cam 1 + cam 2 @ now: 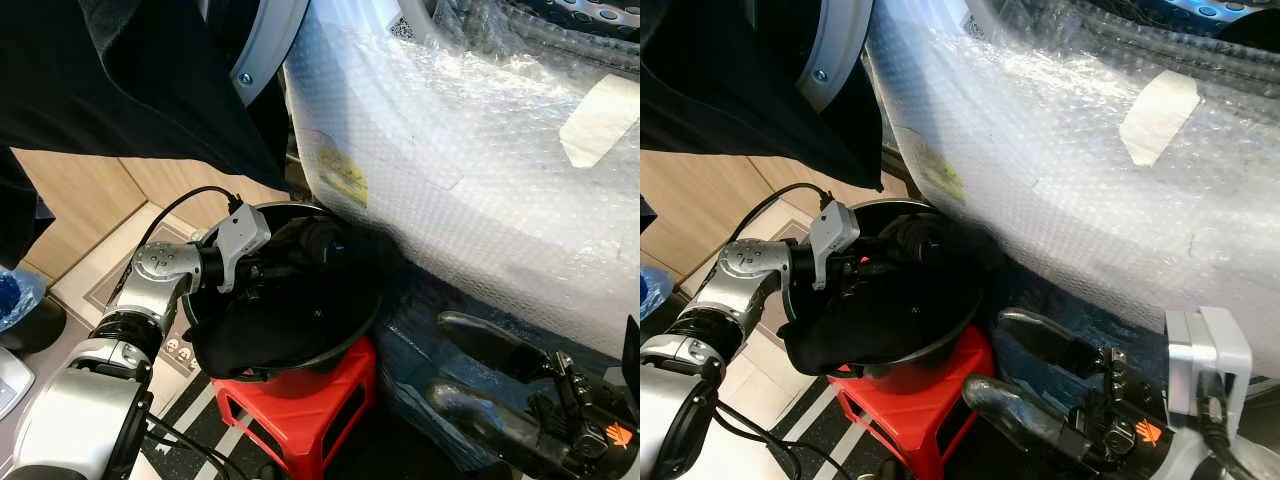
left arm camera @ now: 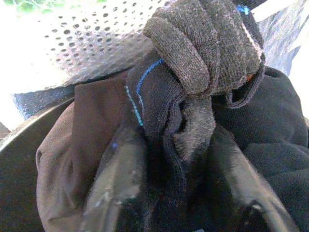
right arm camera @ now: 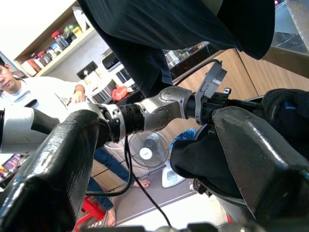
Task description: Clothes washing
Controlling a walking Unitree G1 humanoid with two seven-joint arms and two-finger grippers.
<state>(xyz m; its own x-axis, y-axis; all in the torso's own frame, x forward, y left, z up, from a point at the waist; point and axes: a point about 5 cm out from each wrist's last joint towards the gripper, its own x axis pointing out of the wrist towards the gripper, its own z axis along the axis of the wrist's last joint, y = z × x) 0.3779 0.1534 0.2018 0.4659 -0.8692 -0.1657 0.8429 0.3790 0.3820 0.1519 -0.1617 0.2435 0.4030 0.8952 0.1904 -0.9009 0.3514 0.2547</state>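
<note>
A black basin [image 1: 366, 318] stands on a red stool [image 1: 300, 410], with dark clothes [image 1: 265, 335] piled inside. My left gripper [image 1: 315, 245] reaches into the basin toward its middle. The left wrist view shows it shut on a bundle of dark cloth [image 2: 159, 111] with a grey knitted piece [image 2: 203, 43] on top. My right gripper [image 1: 440, 358] hangs low at the right, beside the stool, open and holding nothing. A large dark garment [image 1: 120, 80] hangs down at the upper left, beside the washer door ring [image 1: 270, 40].
The washing machine [image 1: 470, 150], wrapped in bubble wrap, fills the right and top. Wooden cabinets [image 1: 80, 200] stand behind my left arm. In the right wrist view a person [image 3: 19, 96] stands nearby, with a floor fan [image 3: 145, 150] behind.
</note>
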